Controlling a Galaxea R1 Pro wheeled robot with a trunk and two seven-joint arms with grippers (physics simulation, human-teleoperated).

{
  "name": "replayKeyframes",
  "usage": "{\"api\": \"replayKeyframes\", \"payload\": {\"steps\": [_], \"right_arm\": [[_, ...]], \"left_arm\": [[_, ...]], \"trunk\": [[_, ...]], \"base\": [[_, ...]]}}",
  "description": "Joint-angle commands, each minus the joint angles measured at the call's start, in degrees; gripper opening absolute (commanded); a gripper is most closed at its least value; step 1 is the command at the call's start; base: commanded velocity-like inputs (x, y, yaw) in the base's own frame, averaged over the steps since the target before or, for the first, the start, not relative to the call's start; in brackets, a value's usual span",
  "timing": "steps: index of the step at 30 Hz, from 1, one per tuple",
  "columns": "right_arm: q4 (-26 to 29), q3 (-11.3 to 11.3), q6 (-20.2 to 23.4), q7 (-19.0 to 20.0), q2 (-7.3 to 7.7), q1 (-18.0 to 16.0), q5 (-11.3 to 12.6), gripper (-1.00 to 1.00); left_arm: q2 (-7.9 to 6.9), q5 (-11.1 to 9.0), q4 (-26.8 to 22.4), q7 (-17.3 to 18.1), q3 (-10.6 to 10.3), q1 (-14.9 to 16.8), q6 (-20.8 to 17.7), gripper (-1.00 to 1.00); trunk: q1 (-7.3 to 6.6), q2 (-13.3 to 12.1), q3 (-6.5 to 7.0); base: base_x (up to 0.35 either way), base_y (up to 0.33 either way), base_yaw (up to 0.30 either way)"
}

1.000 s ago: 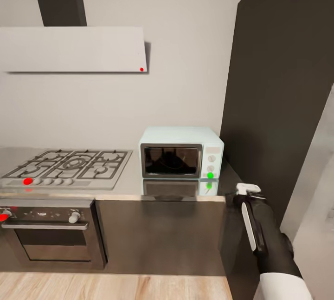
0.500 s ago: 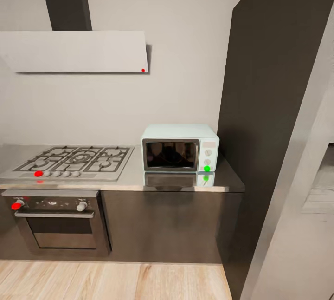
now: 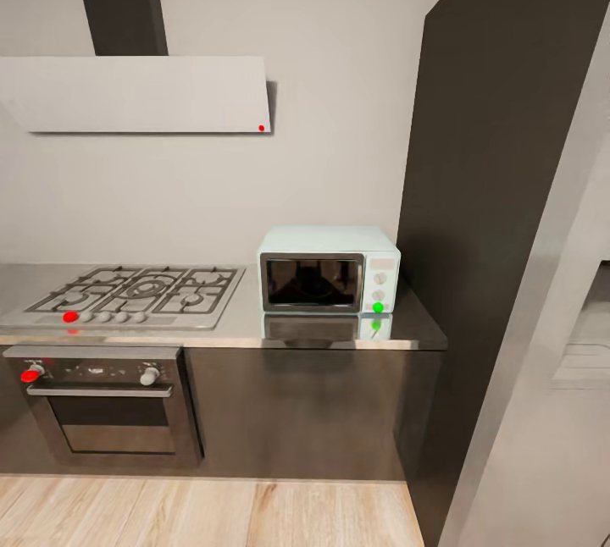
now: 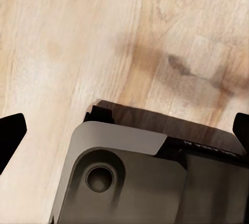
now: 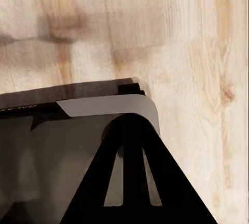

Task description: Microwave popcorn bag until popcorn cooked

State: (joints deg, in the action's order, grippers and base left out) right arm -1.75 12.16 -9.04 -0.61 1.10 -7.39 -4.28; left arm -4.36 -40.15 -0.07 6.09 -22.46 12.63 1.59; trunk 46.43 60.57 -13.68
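Compared with half a second ago nothing has moved: the mint-blue microwave [image 3: 329, 269] stands door shut, green light on, at the right end of the grey countertop [image 3: 237, 328] beside the gas hob [image 3: 135, 291], left claw [image 4: 124, 130] spread open, right claw's state unclear.

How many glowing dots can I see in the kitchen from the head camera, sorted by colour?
Red: 3, on the hood, the hob and the oven.
Green: 1, on the microwave, not counting its reflection in the countertop.
Total: 4.
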Motion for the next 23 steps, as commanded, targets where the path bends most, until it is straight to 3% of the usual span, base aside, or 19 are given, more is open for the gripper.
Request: {"api": "replayKeyframes", "payload": {"steps": [1,4,6,7,10,13,17,20,21,22,23], "right_arm": [[-0.19,0.31,-0.39,-0.03,0.08,-0.02,-0.54,-1.0],[-0.19,-0.04,-0.37,0.04,0.32,0.08,-1.63,-1.0],[-0.19,-0.09,-0.37,0.26,2.08,0.09,-2.27,-1.0],[-0.19,-0.07,-0.37,0.59,4.13,0.1,-2.43,-1.0],[-0.19,-0.08,-0.36,0.8,4.97,0.1,-2.67,-1.0],[-0.19,-0.13,-0.26,0.87,4.54,0.1,-2.98,-1.0],[-0.19,-0.17,-0.41,0.8,0.65,0.1,-6.05,-1.0],[-0.19,-0.11,-0.45,0.79,0.03,0.11,-7.25,-1.0],[-0.03,1.45,1.13,0.53,0.15,0.1,-10.27,-1.0],[0.02,4.21,0.68,0.78,0.61,0.1,-6.85,-1.0],[0.01,4.19,0.69,0.78,0.59,0.1,-6.9,-1.0]], "left_arm": [[0.0,-0.54,0.07,0.24,-0.48,0.05,0.17,1.0],[0.51,-0.54,0.07,0.24,-0.48,0.05,0.18,1.0],[0.56,-0.54,0.07,0.24,-0.48,0.05,0.23,1.0],[0.58,-0.54,0.07,0.24,-0.48,0.06,0.25,1.0],[0.65,-0.54,0.07,0.24,-0.48,0.03,0.25,1.0],[0.84,-0.47,0.07,0.24,-0.65,0.03,0.17,1.0],[1.69,0.25,0.07,0.24,-0.82,0.03,0.09,1.0],[1.57,1.43,0.07,0.24,-0.72,0.03,0.32,1.0],[-1.18,2.01,-0.43,0.33,-0.66,0.04,1.13,1.0],[-1.18,2.01,-0.45,0.33,-0.66,0.04,1.13,1.0],[-1.18,2.01,-0.41,0.33,-0.66,0.06,1.13,1.0]], "trunk": [[0.0,0.05,-0.07],[0.0,0.05,-0.07],[0.0,0.05,-0.07],[0.0,0.05,-0.07],[0.0,0.05,-0.07],[0.0,0.05,-0.07],[0.0,0.05,-0.07],[0.0,0.05,-0.07],[0.0,0.05,-0.07],[0.0,0.05,-0.07],[0.0,0.05,-0.07]], "base": [[0.0,0.0,0.0],[0.0,0.0,0.0],[0.0,0.0,0.0],[0.0,0.0,0.0],[0.0,0.0,0.0],[0.0,0.0,0.0],[0.0,0.0,0.0],[0.0,0.0,0.0],[0.0,0.0,0.0],[0.0,0.0,0.0],[0.0,0.0,0.0]]}}
